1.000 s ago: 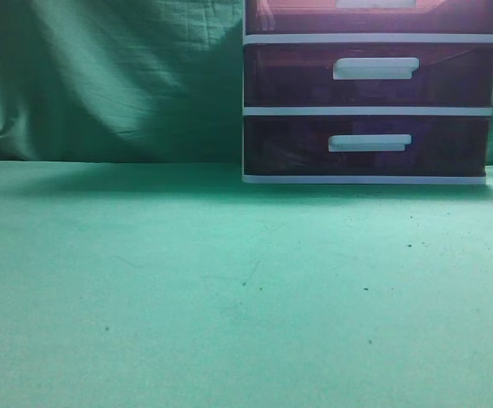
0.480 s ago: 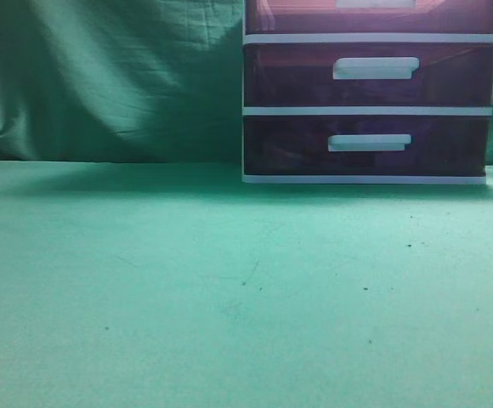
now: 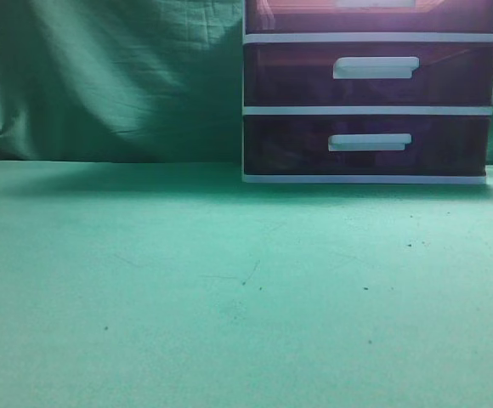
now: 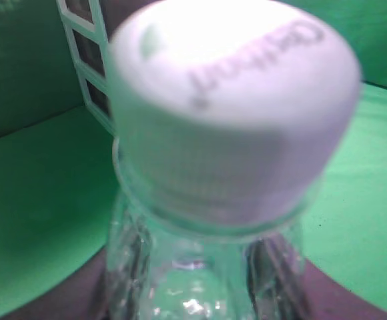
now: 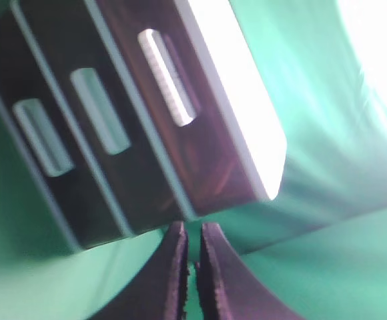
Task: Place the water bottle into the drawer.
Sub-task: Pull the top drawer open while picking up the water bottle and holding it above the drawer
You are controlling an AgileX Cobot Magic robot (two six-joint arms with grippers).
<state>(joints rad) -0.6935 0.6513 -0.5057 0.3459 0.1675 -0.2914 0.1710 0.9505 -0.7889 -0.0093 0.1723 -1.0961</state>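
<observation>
A clear water bottle (image 4: 200, 267) with a white cap (image 4: 230, 100) fills the left wrist view. My left gripper (image 4: 200, 287) is shut on its body, its dark fingers showing on both sides through the plastic. The drawer (image 3: 370, 17), dark red-purple with a white bar handle, is closed at the top of the white-framed unit; only its lower edge shows in the exterior view. It also shows tilted in the right wrist view (image 5: 210, 150). My right gripper (image 5: 192, 257) is shut and empty, in the air in front of the unit. Neither arm shows in the exterior view.
Two like drawers, the middle one (image 3: 297, 76) and the bottom one (image 3: 297, 144), sit closed below the top one. The unit stands at the back right of a green cloth table (image 3: 187, 289) with a green curtain (image 3: 102, 76) behind it. The unit's side (image 4: 87, 60) shows behind the bottle.
</observation>
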